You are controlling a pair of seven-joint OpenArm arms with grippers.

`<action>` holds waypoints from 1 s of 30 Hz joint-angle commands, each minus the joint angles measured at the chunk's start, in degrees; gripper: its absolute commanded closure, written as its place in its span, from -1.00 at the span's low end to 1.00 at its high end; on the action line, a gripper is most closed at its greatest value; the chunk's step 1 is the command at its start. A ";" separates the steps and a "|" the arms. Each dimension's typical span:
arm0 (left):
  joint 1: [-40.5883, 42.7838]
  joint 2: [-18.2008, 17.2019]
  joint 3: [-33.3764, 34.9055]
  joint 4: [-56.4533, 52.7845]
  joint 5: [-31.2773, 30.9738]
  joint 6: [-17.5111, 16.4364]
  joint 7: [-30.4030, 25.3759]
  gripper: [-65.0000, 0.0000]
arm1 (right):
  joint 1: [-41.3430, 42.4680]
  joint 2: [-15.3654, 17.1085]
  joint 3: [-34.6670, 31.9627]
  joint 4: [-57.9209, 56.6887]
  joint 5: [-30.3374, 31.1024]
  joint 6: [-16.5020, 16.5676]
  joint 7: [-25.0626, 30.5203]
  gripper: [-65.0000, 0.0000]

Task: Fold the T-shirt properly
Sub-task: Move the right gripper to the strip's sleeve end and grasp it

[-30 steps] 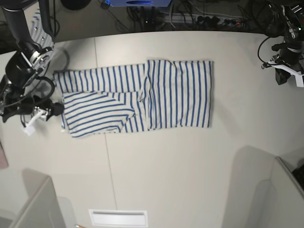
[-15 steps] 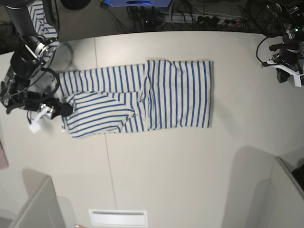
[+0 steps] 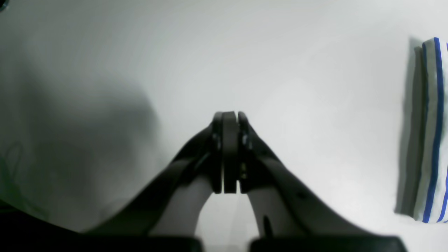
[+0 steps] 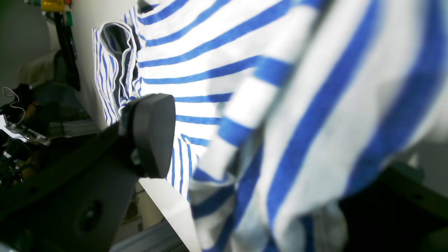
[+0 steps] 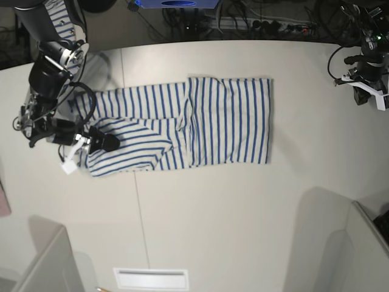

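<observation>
The T-shirt [image 5: 228, 118], white with thin blue stripes, lies partly folded across the middle of the table [image 5: 243, 219], its left end layered in diagonal folds. My right gripper [image 5: 94, 146] stands open over that left end. In the right wrist view one black pad [image 4: 152, 134] shows, and striped cloth [image 4: 315, 105] fills the gap and hides the other finger. My left gripper [image 5: 366, 91] is at the table's far right, away from the shirt. Its fingers [image 3: 225, 154] are shut on nothing above bare table, with a folded shirt edge [image 3: 430, 129] off to the side.
Cables and a power strip [image 5: 255, 24] run along the table's back edge. Grey partitions stand at the front left [image 5: 48, 261] and front right [image 5: 340, 243] corners. A white slotted plate [image 5: 151, 278] sits at the front edge.
My right gripper has moved to the right, from off the shirt's left edge to over its folded left end. The shirt's shape and the left arm look unchanged.
</observation>
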 commanded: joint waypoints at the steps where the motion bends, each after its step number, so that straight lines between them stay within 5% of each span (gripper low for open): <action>1: 0.11 -0.89 -0.26 0.95 -0.39 -0.17 -1.11 1.00 | -0.88 0.67 -0.48 -0.43 -7.38 -0.14 -3.36 -0.33; 9: 0.20 -0.98 -0.35 0.95 -0.39 -0.17 -1.11 1.00 | -1.41 2.26 -0.57 -0.43 -11.95 -0.14 -3.36 -0.25; 18: 0.02 -1.24 -0.26 0.95 -0.39 -0.17 -1.11 1.00 | -1.32 2.08 -1.71 -0.43 -17.14 -0.14 -3.36 0.58; 21: 0.02 -1.33 -0.26 0.95 -0.39 -0.17 -1.11 1.00 | -0.36 2.34 -5.84 -0.43 -17.14 -0.14 -3.36 1.00; 30: 0.11 -1.42 3.52 0.95 1.02 0.27 -1.02 1.00 | 2.11 2.43 -11.12 5.99 -17.05 -0.14 -1.56 1.00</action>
